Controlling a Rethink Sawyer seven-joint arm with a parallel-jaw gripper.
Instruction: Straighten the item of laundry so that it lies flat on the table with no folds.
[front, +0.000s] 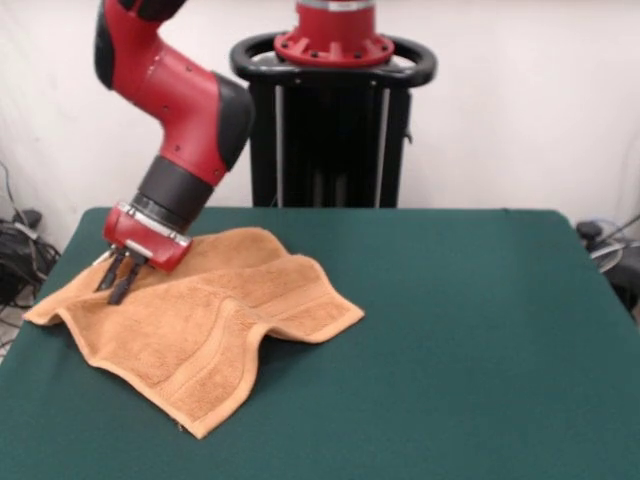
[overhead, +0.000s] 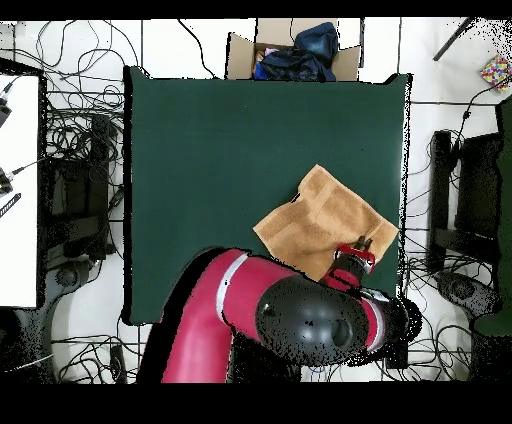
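The light orange-tan towel (front: 205, 315) lies on the left part of the dark green table (front: 450, 330). It is rumpled, with a raised fold running across its middle and a band stripe near the front edge. In the overhead view the towel (overhead: 325, 220) lies as a diamond near the table's (overhead: 200, 150) right edge. My gripper (front: 112, 283) points down onto the towel's far left edge. Its two fingers stand close together, pinching the cloth there. The gripper (overhead: 358, 246) also shows in the overhead view at the towel's lower right side. I see no tag.
The robot's black pedestal (front: 330, 130) stands behind the table. A cardboard box with dark clothes (overhead: 292, 52) sits beyond the table's far edge in the overhead view. Cables lie on the floor around the table.
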